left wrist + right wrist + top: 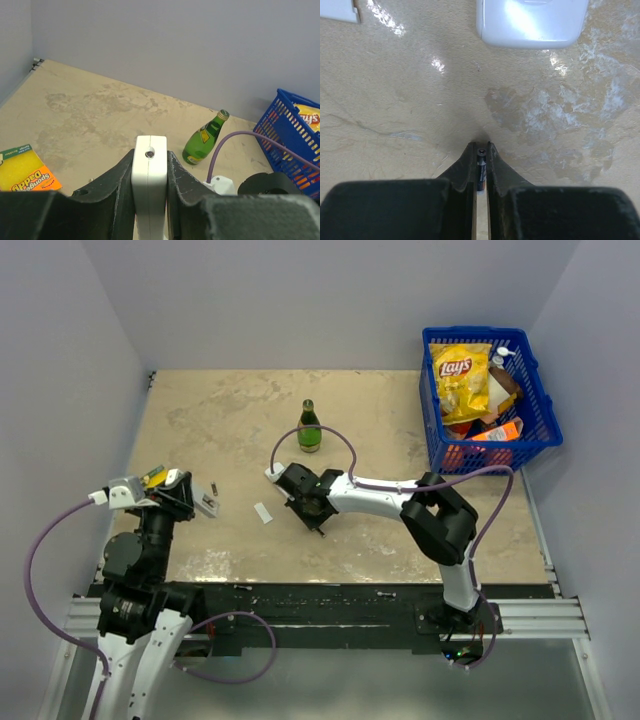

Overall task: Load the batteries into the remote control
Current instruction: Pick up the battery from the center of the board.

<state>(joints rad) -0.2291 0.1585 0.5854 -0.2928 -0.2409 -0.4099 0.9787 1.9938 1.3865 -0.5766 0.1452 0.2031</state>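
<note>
Right wrist view: right claw is clenched on one battery. It lies lengthwise in the slot between the fingers with only its front end showing. Tips are close to the table, can't tell if touching, about mid-table toward the near edge. Left wrist view: left claw is clamped on the remote control, a white bar with a small hole in the end face that points at the far edge. It looks lifted off the table by the left edge near the near-left corner, well apart from the right claw. Risks as I read them: (1) battery is buried in the fingers, little free length to seat, so it likely jams on the bay wall or squirts out sideways under pressure. (2) Battery bay isn't visible in any view, can't confirm it faces the right arm. (3) Polarity unreadable. (4) Remote is held by friction only, so an insertion push may pivot it in the grip. (5) Second battery still on the table. (6) Right arm's purple cable loops right by the green bottle, so a swing toward the left edge could tip it. White flat piece lies between the claws, probably the cover, easy to sweep away.
</note>
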